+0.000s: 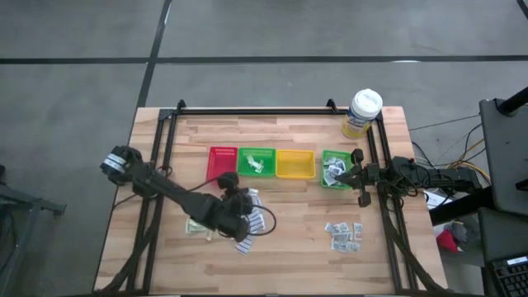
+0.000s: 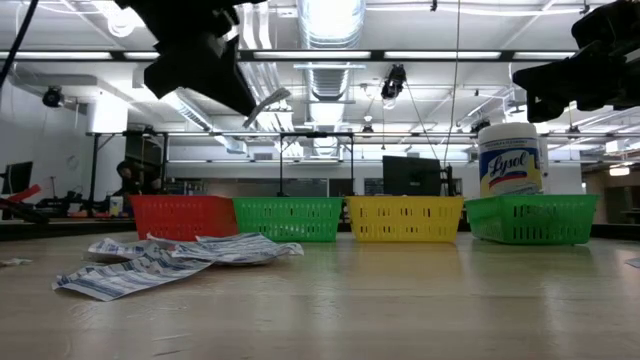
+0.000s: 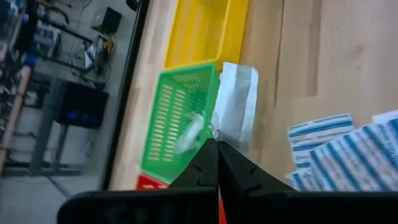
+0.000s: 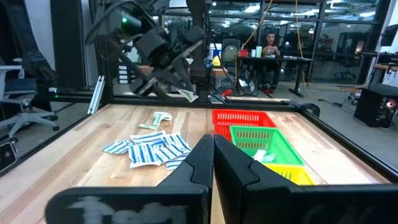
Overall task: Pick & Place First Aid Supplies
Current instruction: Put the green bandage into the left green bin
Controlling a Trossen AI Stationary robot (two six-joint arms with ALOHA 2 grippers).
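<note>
Left gripper [image 3: 214, 144] has its fingers pinched on a pale sachet [image 3: 236, 106] by just a corner, so it might slip before the green tray [image 3: 177, 121]. Right gripper [image 4: 212, 142] is closed, empty.

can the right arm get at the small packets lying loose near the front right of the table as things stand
Probably yes. The right gripper, shut and empty, hangs by the far-right green tray, and the loose packets lie on open wood close by, with nothing between.
</note>
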